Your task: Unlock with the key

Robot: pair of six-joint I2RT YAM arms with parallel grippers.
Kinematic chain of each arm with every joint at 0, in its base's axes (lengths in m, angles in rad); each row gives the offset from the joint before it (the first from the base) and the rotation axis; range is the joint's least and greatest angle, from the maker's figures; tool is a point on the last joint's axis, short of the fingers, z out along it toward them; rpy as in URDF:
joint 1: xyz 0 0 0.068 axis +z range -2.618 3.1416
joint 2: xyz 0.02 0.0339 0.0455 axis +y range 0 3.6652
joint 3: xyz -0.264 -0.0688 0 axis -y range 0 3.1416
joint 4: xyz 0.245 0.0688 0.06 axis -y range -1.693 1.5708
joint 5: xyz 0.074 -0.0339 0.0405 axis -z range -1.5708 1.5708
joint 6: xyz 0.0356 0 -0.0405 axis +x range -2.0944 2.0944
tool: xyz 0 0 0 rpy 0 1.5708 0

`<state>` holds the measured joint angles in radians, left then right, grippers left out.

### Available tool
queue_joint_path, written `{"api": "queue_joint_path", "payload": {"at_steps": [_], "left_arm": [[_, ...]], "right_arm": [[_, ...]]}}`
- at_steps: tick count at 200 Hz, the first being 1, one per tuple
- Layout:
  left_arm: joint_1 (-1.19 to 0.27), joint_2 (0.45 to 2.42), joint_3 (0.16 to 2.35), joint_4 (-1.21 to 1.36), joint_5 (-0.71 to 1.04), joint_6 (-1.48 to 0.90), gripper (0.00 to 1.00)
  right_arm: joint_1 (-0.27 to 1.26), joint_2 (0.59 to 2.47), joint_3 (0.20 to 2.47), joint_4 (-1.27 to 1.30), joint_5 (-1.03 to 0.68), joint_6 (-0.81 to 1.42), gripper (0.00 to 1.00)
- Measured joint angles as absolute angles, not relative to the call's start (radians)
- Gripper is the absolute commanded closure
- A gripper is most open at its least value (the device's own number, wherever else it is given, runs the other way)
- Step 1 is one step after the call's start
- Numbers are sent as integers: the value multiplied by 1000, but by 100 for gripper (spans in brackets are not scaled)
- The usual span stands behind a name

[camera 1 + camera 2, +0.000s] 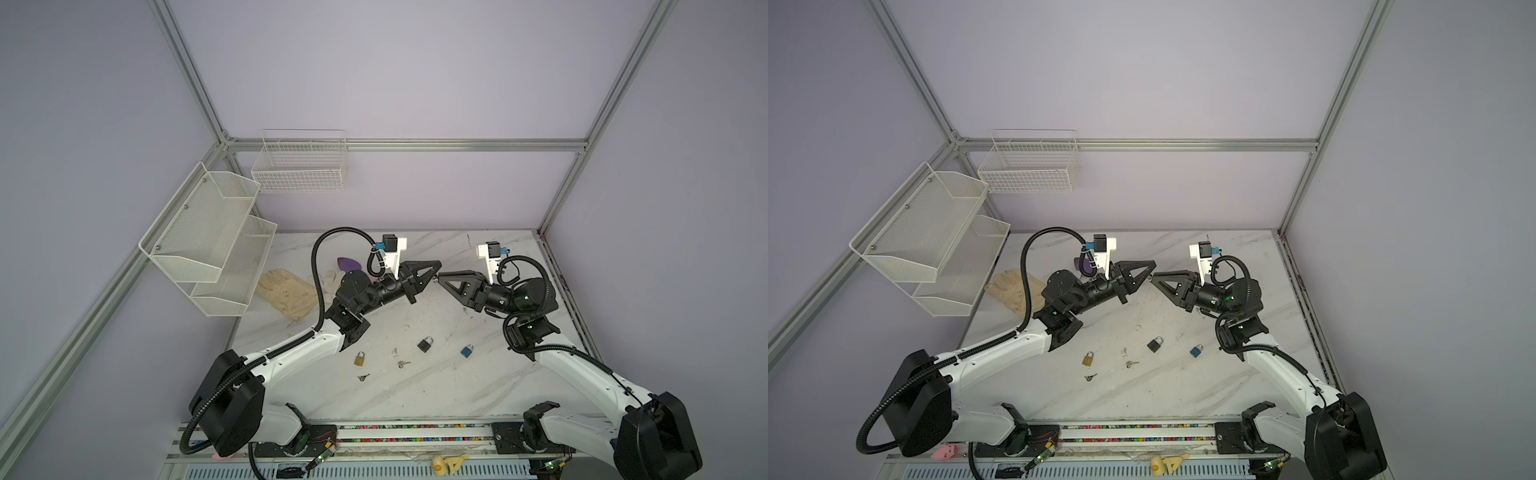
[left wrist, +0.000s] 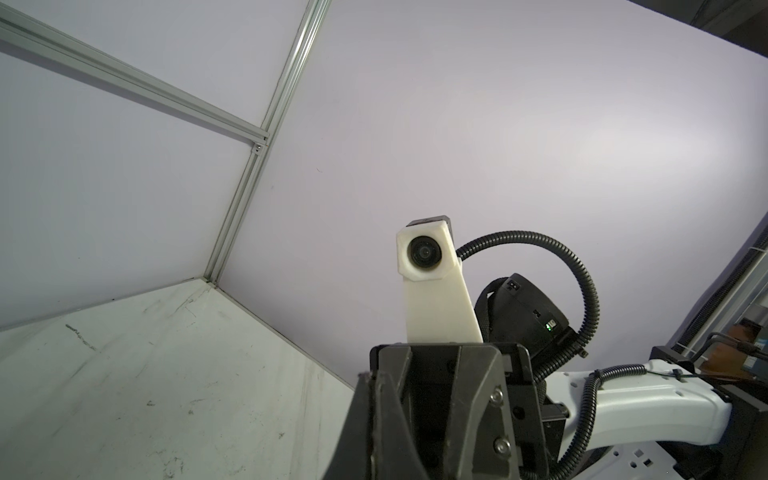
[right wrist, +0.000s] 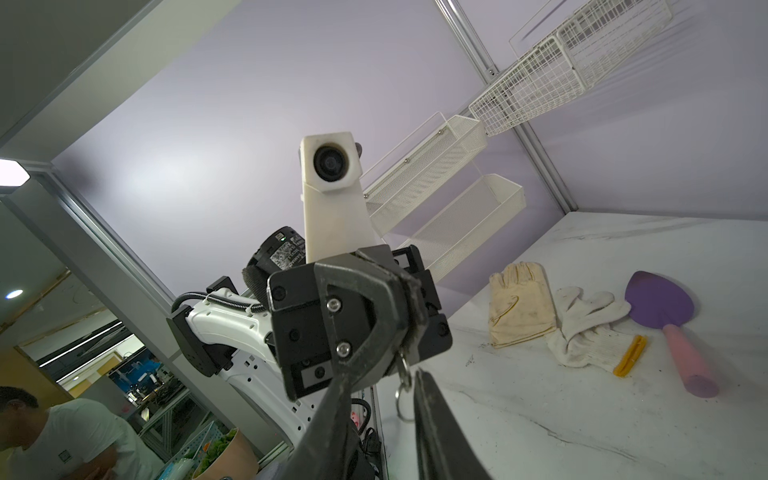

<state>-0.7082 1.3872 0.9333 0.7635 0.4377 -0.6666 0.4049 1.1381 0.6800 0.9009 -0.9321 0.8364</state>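
Both grippers meet tip to tip in the air above the middle of the marble table (image 1: 478,386). My left gripper (image 1: 436,276) (image 1: 1151,275) is shut on a small key (image 3: 402,360), and its split ring (image 3: 402,392) hangs below the tips. My right gripper (image 1: 442,278) (image 3: 388,376) faces it with its jaws apart, and the ring hangs in the gap between them. The left wrist view shows my left fingers (image 2: 365,415) pressed together, with the key hidden. On the table below lie a brass padlock (image 1: 360,359), a black padlock (image 1: 425,344) and a blue padlock (image 1: 467,351).
Two loose keys (image 1: 403,364) (image 1: 363,377) lie near the padlocks. Work gloves (image 3: 521,303), a purple spatula (image 3: 660,303) and a yellow strip (image 3: 629,355) lie at the back left. White mesh shelves (image 1: 208,241) and a wire basket (image 1: 299,166) hang on the walls.
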Motion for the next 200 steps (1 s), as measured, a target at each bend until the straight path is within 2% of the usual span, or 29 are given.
{"api": "queue_joint_path", "payload": {"at_steps": [183,200], "left_arm": [[-722,1434,969,816,458,-696,100],[-722,1438,971,822,457,-696,100]], "right_arm": [[421,1197,682,976,-931,875,74],[421,1197,682,976,-931,878,80]]}}
